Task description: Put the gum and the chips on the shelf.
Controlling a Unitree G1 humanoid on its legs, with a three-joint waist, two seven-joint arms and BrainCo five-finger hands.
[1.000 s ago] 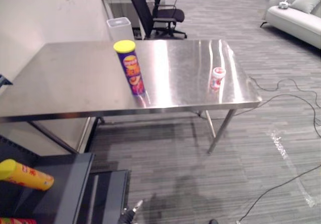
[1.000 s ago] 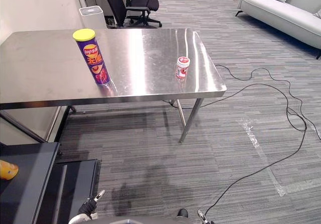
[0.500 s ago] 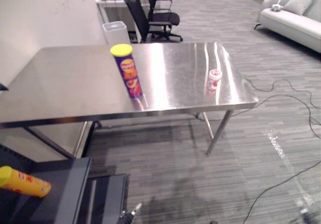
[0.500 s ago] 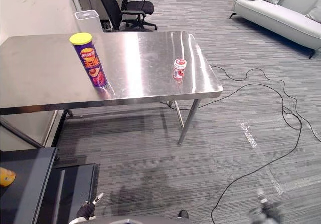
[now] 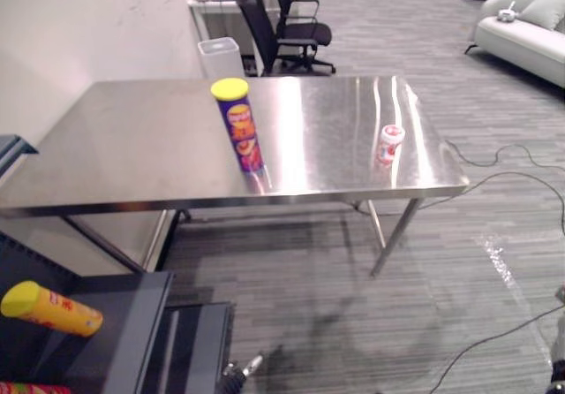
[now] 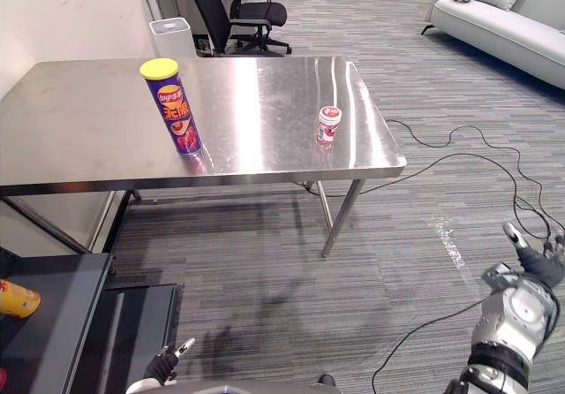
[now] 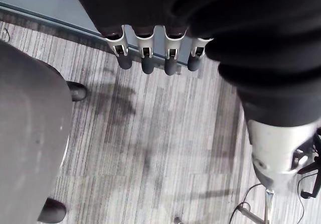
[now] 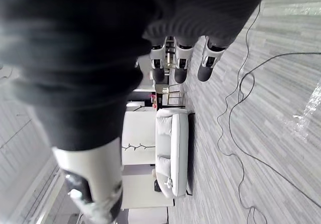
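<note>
A purple chips can (image 5: pixel 238 126) with a yellow lid stands upright near the front edge of the steel table (image 5: pixel 132 147). The small red-and-white gum tub (image 5: pixel 388 144) stands close to the table's right end. The dark shelf (image 5: pixel 128 319) is at the lower left, below table height. My left hand (image 6: pixel 166 365) hangs low by the shelf, far from both items; its fingers (image 7: pixel 145 58) are straight over the floor. My right hand (image 6: pixel 521 310) is raised at the lower right over the carpet, with relaxed fingers (image 8: pixel 183 66) holding nothing.
A yellow can (image 5: pixel 48 308) lies on the shelf's upper level. Behind the table are a white bin (image 5: pixel 219 56) and black office chairs (image 5: pixel 282 23). A pale sofa (image 6: pixel 503 14) stands at the far right. Grey carpet lies between me and the table.
My right hand has come up into the right eye view at the lower right. The camera has shifted slightly; the chips can and the gum stand where they were.
</note>
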